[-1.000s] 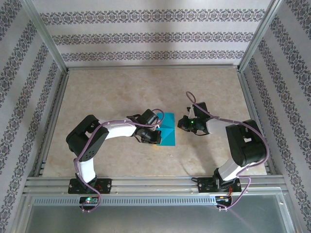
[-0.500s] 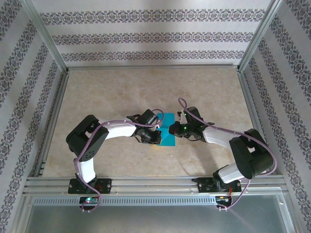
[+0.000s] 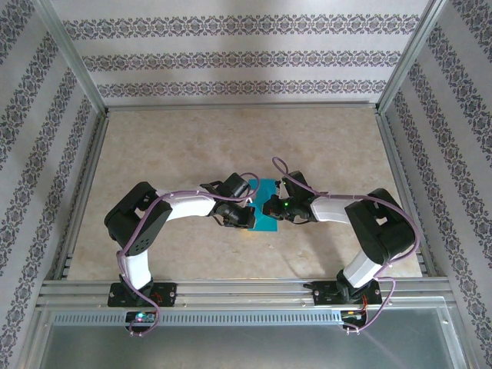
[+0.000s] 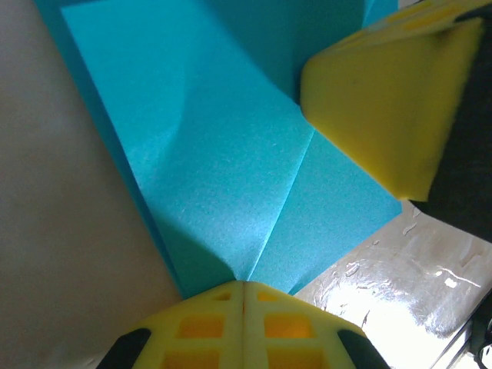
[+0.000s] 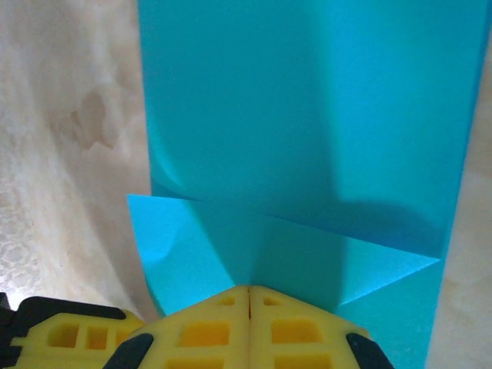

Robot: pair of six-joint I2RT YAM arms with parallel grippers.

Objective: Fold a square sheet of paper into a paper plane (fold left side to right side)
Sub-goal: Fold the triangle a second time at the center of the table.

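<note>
While both pincers are clenched with nothing between their fingers, the square sheet of paper (image 3: 266, 223) lies flat on the worktop (image 3: 192, 146) near its middle, between the two arms and partly under their wrists. The left pincer (image 3: 247, 218) bears down on the sheet from its left side and the right pincer (image 3: 270, 207) from its right, the two close together.

From the left wrist, the left pincer (image 4: 244, 311) has its yellow tips together right at a point where two creases meet on the teal paper (image 4: 223, 169), and the right pincer (image 4: 380, 100) rests on the sheet's far part. From the right wrist, the right pincer (image 5: 248, 311) is likewise pressed tip-down on the paper (image 5: 307, 108), on the slanted flap (image 5: 369, 265) that lies folded over it.

My reading is that the step in hand is a creasing step: the sheet is partly folded, no dart yet, and the closed tips act as pressing tools. The next move probably calls for one pincer to pin the paper while the other slides along the fold, keeping the thin sheet from skidding or buckling.
</note>
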